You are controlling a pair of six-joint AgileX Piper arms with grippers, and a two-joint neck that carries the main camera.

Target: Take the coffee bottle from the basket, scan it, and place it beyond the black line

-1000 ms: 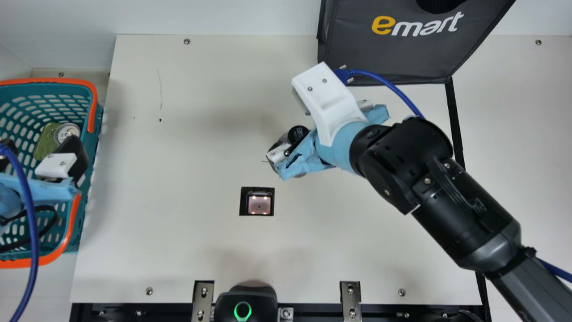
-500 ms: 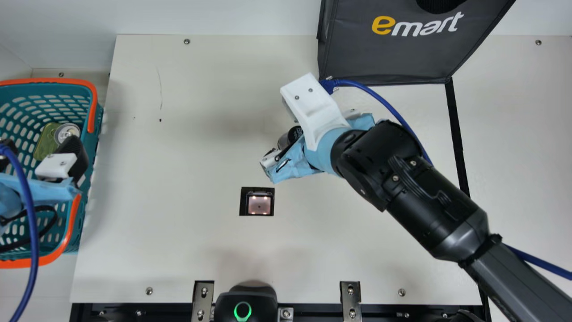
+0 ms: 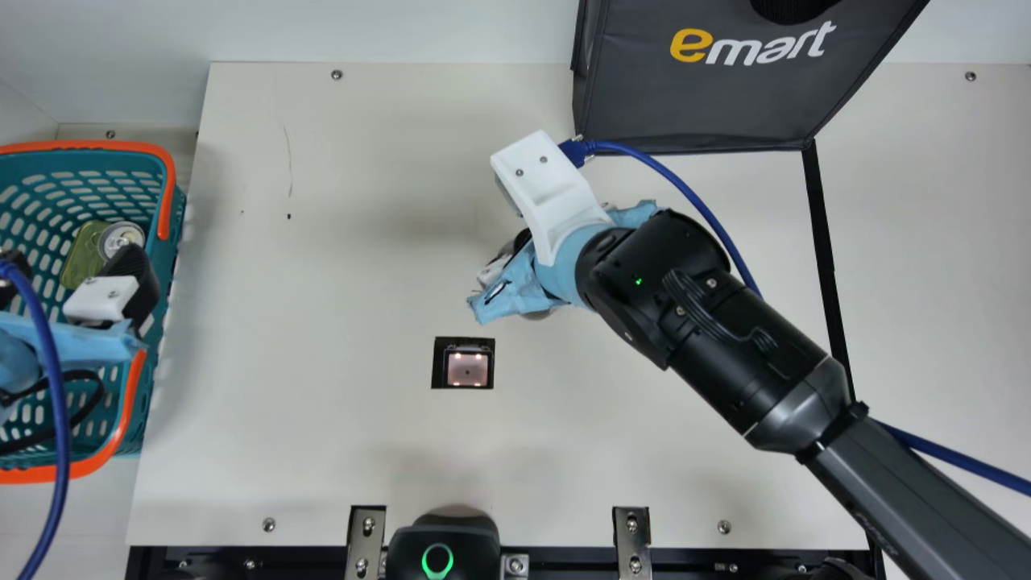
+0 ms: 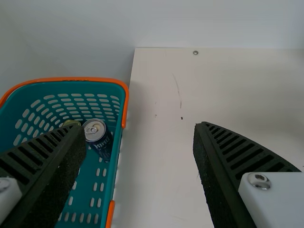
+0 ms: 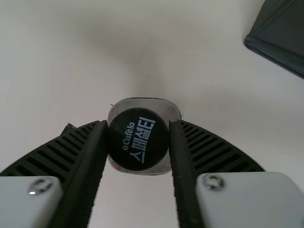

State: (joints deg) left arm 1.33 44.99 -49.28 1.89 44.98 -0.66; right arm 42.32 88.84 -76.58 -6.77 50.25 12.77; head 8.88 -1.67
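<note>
my right tool (image 5: 138,127) pinched the coffee bottle (image 5: 164,108) by its black cap (image 5: 135,159); lifted that way, it risked swinging; my left tool (image 4: 140,126) gaped empty

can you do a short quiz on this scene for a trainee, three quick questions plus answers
1. Multiple choice: What is between the fingers of the right hand?
A) drink can
B) coffee bottle
C) shopping bag

2. True or false: The coffee bottle already stands beyond the black line.

3. Fill in the blank: The basket is teal with an ____ rim.

Key: 1 B; 2 false; 3 orange
</note>
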